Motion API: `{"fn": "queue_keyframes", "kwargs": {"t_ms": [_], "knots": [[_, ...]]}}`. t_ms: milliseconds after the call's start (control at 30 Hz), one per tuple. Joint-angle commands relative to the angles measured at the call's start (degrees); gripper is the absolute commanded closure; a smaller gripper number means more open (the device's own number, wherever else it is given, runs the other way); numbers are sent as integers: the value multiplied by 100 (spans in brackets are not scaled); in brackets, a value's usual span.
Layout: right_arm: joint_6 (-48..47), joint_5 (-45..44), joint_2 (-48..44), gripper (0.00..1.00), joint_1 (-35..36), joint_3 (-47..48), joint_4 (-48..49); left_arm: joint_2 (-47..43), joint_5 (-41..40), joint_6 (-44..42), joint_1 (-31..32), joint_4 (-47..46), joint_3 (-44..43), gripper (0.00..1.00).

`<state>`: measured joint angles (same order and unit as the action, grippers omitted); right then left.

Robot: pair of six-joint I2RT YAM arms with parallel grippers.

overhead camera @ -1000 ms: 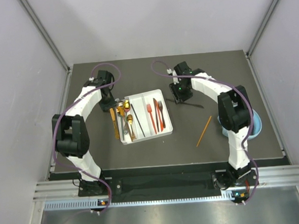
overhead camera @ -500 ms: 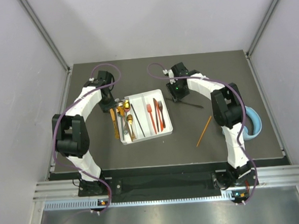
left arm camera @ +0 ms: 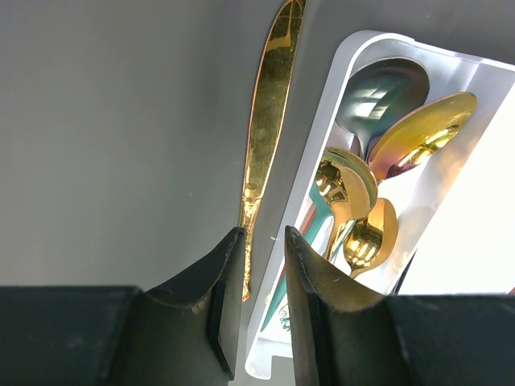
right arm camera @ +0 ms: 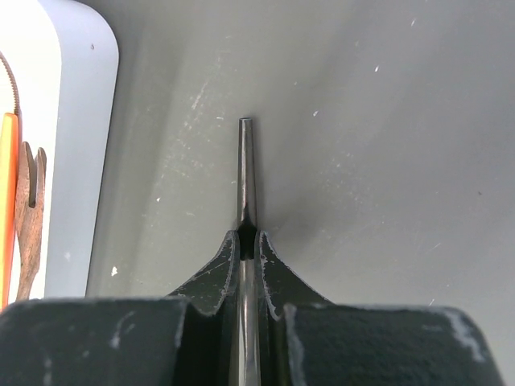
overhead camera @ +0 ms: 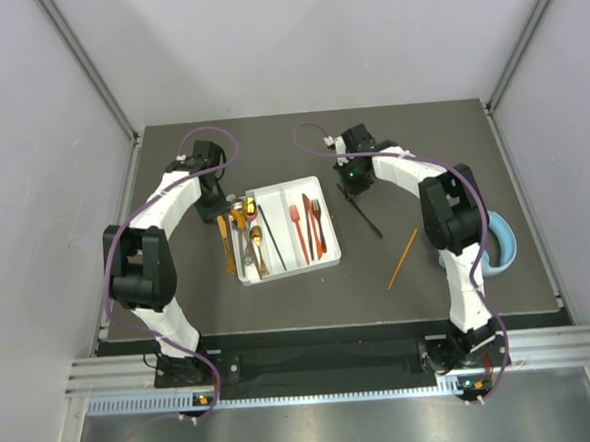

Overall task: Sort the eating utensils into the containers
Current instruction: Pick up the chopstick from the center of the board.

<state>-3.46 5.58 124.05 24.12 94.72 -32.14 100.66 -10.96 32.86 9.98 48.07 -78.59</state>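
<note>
Right hand [right arm camera: 248,238], clamped on the black stick [overhead camera: 367,219], has swung its far end toward lower left; left hand [left arm camera: 264,235] narrowly parted, holding nothing.

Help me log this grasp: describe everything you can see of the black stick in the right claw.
The black stick is thin, straight, dark and glossy, narrowing toward a blunt tip. The right claw is shut on it, one end jutting forward. From above it slants over the dark table, right of the white tray and apart from it. Whether its free end touches the table cannot be told.
</note>
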Motion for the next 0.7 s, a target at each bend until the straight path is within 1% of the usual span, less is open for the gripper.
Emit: {"fn": "queue_keyframes", "kwargs": {"t_ms": [0, 167, 333, 467, 500, 600, 667], "knots": [[118, 22, -73, 100, -39, -121, -309, -73, -29, 1, 22, -88, -25, 68], [197, -110, -425, 100, -30, 354, -846, -73, -29, 10, 22, -88, -8, 68], [548, -23, -838, 100, 5, 1267, -1522, -38, 33, 71, 22, -132, 28, 68], [803, 241, -874, 100, -4, 2146, -1953, -47, 33, 71, 22, -149, -7, 68], [969, 485, -839, 100, 5, 2469, -2024, -47, 15, 63, 22, -149, -25, 68], [1425, 934, -699, 100, 58, 2858, -1946, -29, 6, 54, 22, -123, -60, 68], [1559, 1067, -602, 100, 197, 2886, -1840, -38, 33, 71, 22, -149, -69, 68]]}}
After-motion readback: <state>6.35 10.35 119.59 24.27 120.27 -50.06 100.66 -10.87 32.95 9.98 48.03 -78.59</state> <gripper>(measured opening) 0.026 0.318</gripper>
